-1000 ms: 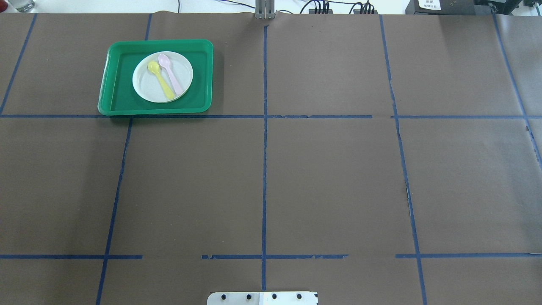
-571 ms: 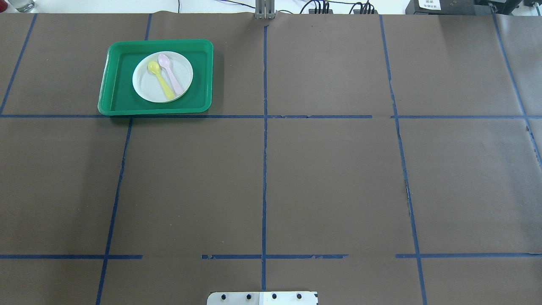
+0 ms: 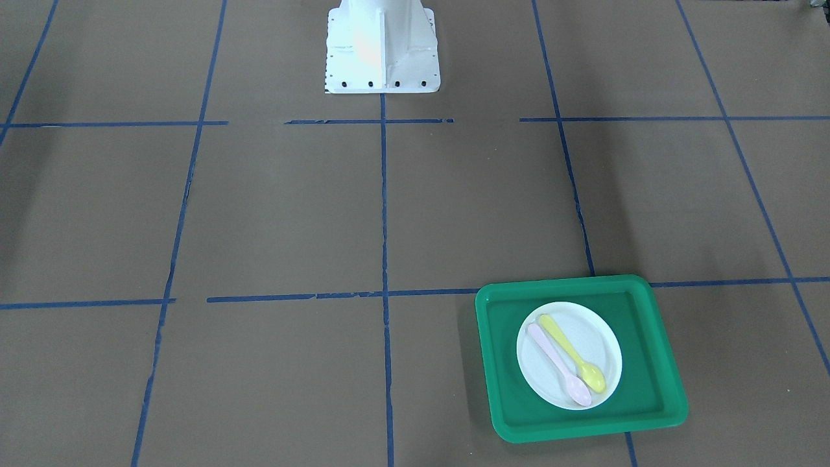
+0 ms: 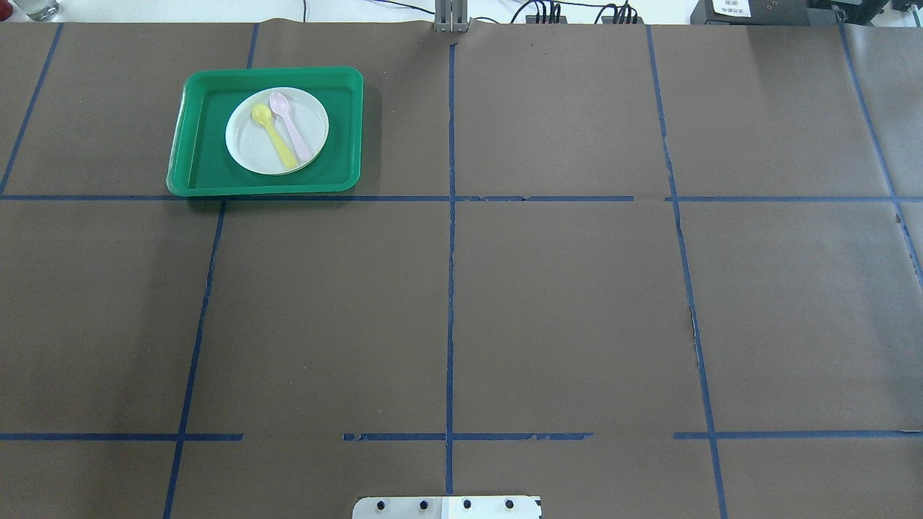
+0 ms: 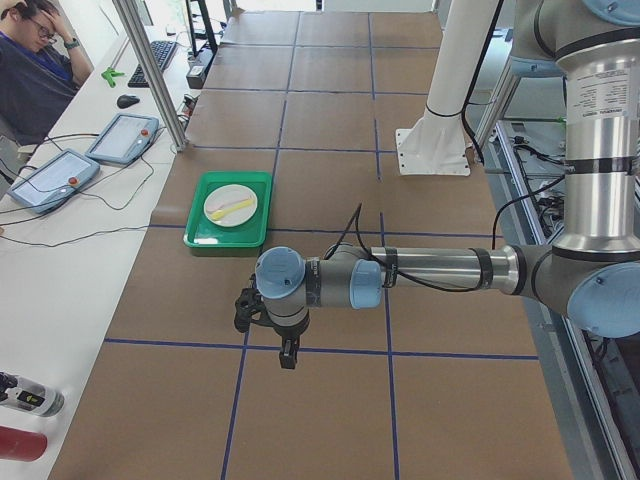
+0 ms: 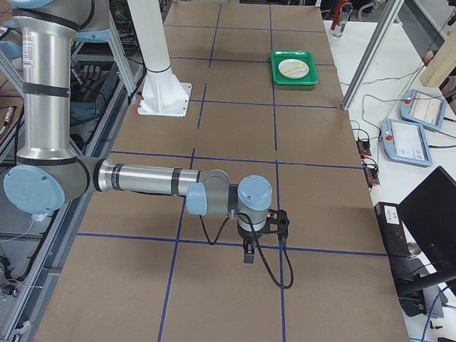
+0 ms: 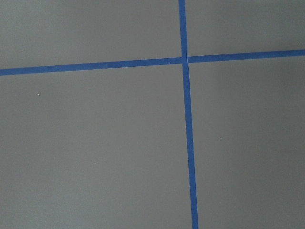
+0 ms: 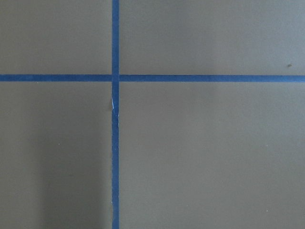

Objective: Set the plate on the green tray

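The white plate [image 4: 249,150] lies inside the green tray [image 4: 195,155] at the far left of the table, with a yellow spoon [image 4: 272,135] and a pink spoon [image 4: 292,124] on it. The front-facing view shows the plate [image 3: 598,340] in the tray [image 3: 502,370] too. My left gripper [image 5: 287,356] hangs over bare brown paper, well short of the tray [image 5: 205,233]. My right gripper [image 6: 248,254] hangs over paper at the other end, far from the tray [image 6: 279,77]. Both grippers show only in the side views, so I cannot tell whether they are open. Both wrist views show only paper and blue tape.
The robot's white base [image 3: 382,48] stands at the table's near edge. Blue tape lines [image 4: 451,288] grid the brown paper. A metal post [image 5: 150,75], two teach pendants [image 5: 48,178] and a seated operator [image 5: 30,65] are beyond the tray's side.
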Tool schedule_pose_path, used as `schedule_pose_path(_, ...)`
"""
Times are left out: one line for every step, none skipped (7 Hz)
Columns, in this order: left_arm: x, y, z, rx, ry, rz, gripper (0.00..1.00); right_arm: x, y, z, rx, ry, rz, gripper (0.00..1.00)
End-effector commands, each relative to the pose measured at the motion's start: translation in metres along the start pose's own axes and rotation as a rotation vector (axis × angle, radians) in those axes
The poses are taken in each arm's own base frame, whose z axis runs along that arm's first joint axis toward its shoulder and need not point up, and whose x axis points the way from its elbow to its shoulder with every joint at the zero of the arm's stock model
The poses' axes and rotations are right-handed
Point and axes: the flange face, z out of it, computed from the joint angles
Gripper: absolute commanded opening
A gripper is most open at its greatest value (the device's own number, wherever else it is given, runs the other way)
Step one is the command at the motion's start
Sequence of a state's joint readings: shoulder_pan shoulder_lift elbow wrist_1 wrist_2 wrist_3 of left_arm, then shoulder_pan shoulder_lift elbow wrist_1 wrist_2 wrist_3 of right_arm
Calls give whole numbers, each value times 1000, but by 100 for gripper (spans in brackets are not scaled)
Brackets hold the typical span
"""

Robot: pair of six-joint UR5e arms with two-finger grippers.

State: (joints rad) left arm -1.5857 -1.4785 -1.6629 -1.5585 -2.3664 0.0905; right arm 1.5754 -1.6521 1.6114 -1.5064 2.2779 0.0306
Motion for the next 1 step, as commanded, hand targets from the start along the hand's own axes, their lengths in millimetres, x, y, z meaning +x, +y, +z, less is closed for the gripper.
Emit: schedule_pose_path(0,0,-1,3,5,0,100,0,0,0,-1,0,0,100)
